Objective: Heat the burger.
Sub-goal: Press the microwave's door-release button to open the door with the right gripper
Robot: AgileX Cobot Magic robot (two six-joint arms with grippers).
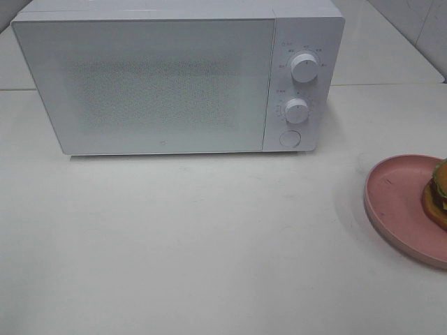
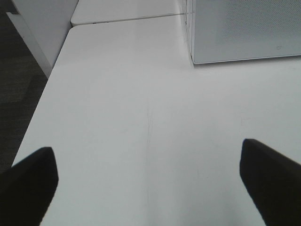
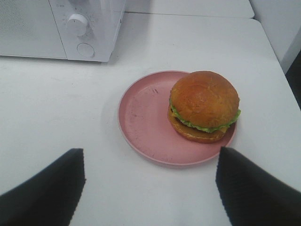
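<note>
White matte tabletop [image 1: 209,244] fills the high view, smooth but for faint scuffs; a boxy white microwave [image 1: 160,84] stands across the upper left and centre of that frame, door shut, its front finely speckled, with two round knobs [image 1: 304,68] above a flat round button [image 1: 289,138] on its right panel.

The left gripper [image 2: 146,149] hangs over bare table, tilted down towards it, its two dark blunt fingers [image 2: 28,183] spread wide with nothing between them; the right gripper [image 3: 151,151] is likewise released, its fingers [image 3: 256,186] wide apart, looking down on the burger [image 3: 204,106] without touching it.

The burger sits at the right edge of the high view, mid-height and cut by the frame, off-centre on a shallow round pink plate [image 3: 141,117]; its domed bun is glossy golden-brown, with ruffled green lettuce showing beneath.
</note>
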